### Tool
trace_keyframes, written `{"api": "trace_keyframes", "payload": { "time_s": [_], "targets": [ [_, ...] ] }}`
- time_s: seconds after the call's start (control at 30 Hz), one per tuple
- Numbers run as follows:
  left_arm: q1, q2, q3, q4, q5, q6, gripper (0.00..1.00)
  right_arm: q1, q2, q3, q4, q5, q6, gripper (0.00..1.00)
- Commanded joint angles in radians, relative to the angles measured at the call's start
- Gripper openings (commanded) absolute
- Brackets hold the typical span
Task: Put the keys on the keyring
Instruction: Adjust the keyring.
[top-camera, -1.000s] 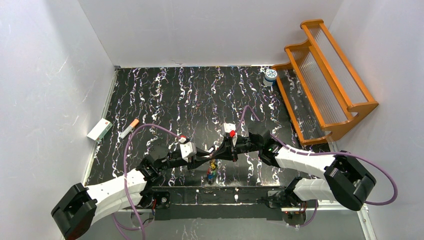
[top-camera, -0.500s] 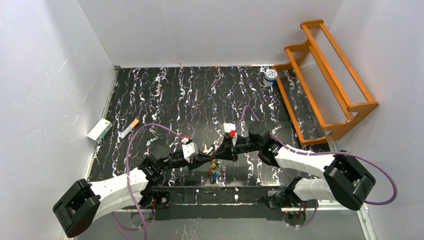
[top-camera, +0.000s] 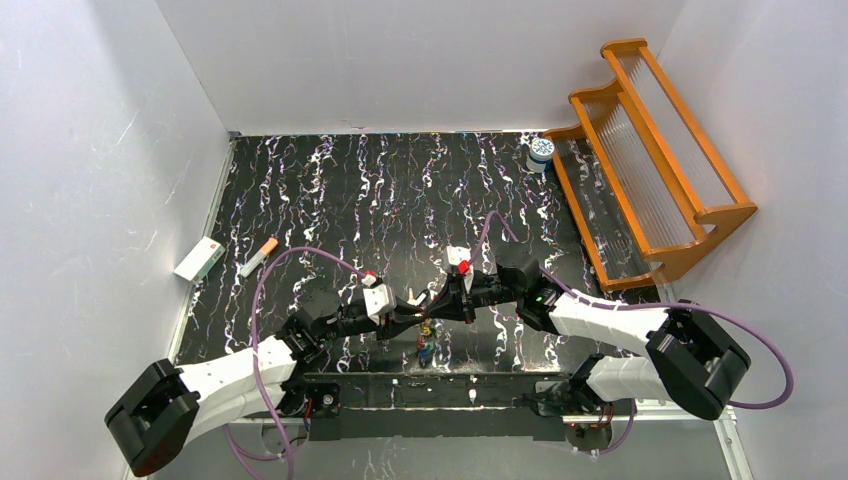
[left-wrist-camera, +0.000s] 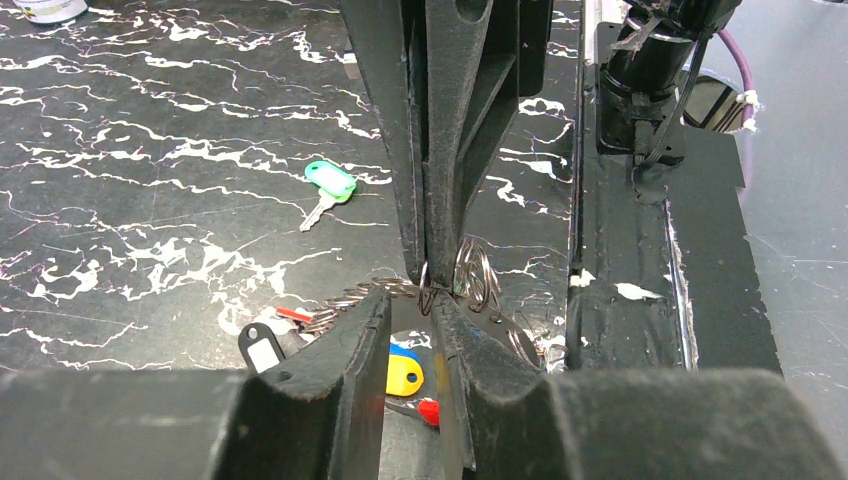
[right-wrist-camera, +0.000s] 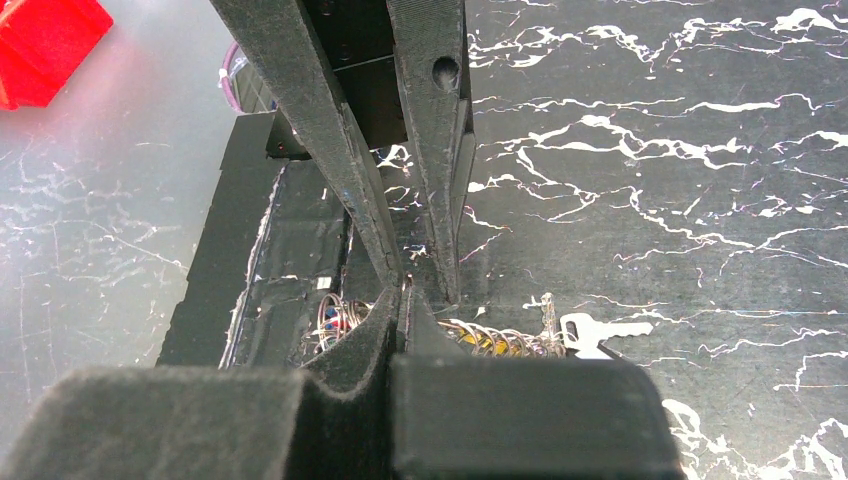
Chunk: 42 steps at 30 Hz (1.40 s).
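Observation:
My two grippers meet tip to tip low over the near middle of the table. The right gripper (top-camera: 432, 308) is shut, its fingertips (left-wrist-camera: 428, 280) pinching the thin wire keyring (left-wrist-camera: 352, 297). The ring arcs across the tips of my left gripper (left-wrist-camera: 410, 312), whose jaws stand a little apart with nothing clamped between them. Yellow (left-wrist-camera: 405, 372), red (left-wrist-camera: 428, 410) and blue keys hang under the ring and show through that gap. They hang as a bunch (top-camera: 425, 340) in the top view. A green-headed key (left-wrist-camera: 330, 185) lies loose on the table. A bare silver key (right-wrist-camera: 600, 330) hangs beside the ring's coil (right-wrist-camera: 500, 340).
A white box (top-camera: 199, 259) and an orange-tipped white stick (top-camera: 258, 258) lie at the left edge. A white-and-blue jar (top-camera: 540, 152) stands at the back right beside a wooden rack (top-camera: 650, 160). A black base plate (top-camera: 430, 390) runs along the near edge.
My left gripper has barely moved. The hanging keys have shifted a little. The right arm has stayed put.

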Motion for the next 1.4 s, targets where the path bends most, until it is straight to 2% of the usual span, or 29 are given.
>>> {"api": "trace_keyframes", "payload": {
  "time_s": [0.0, 0.07, 0.23, 0.43, 0.47, 0.53, 0.57, 0.7, 0.77, 0.93, 1.03, 1.2, 1.37],
  "targets": [
    [-0.001, 0.006, 0.036, 0.017, 0.006, 0.010, 0.21, 0.001, 0.002, 0.038, 0.025, -0.028, 0.002, 0.01],
    [0.000, 0.015, 0.039, 0.017, 0.010, 0.011, 0.17, 0.000, 0.004, 0.040, 0.022, -0.029, 0.002, 0.01],
    [-0.001, 0.012, 0.038, 0.017, 0.007, 0.014, 0.00, 0.001, 0.006, 0.039, 0.012, -0.028, -0.004, 0.01],
    [-0.001, 0.007, 0.035, 0.017, 0.019, 0.017, 0.00, 0.000, 0.000, 0.040, 0.002, -0.001, -0.018, 0.02],
    [0.000, 0.005, 0.034, 0.017, 0.016, 0.017, 0.00, 0.000, -0.004, 0.041, 0.000, 0.010, -0.018, 0.10],
    [-0.001, 0.003, 0.032, 0.017, 0.010, 0.021, 0.00, -0.001, -0.013, 0.042, -0.002, 0.031, -0.018, 0.37],
    [0.000, 0.003, 0.033, 0.016, 0.008, 0.023, 0.00, -0.002, -0.019, 0.044, 0.000, 0.039, -0.015, 0.45],
    [0.000, 0.008, 0.036, 0.008, 0.005, 0.030, 0.00, -0.027, -0.055, 0.027, 0.109, 0.042, 0.079, 0.75],
    [0.000, 0.009, 0.038, 0.003, 0.005, 0.035, 0.00, -0.042, -0.067, 0.026, 0.155, 0.052, 0.130, 0.84],
    [0.000, 0.009, 0.041, -0.007, 0.000, 0.043, 0.00, -0.079, -0.064, 0.071, 0.146, 0.062, 0.199, 0.87],
    [0.000, 0.008, 0.044, -0.011, 0.000, 0.047, 0.00, -0.093, -0.059, 0.098, 0.090, 0.126, 0.223, 0.88],
    [0.000, 0.006, 0.045, -0.018, -0.005, 0.049, 0.00, -0.118, -0.058, 0.136, -0.056, 0.289, 0.284, 0.89],
    [-0.001, 0.005, 0.046, -0.022, -0.009, 0.049, 0.00, -0.128, -0.100, 0.126, -0.171, 0.522, 0.363, 0.80]
  ]
}}
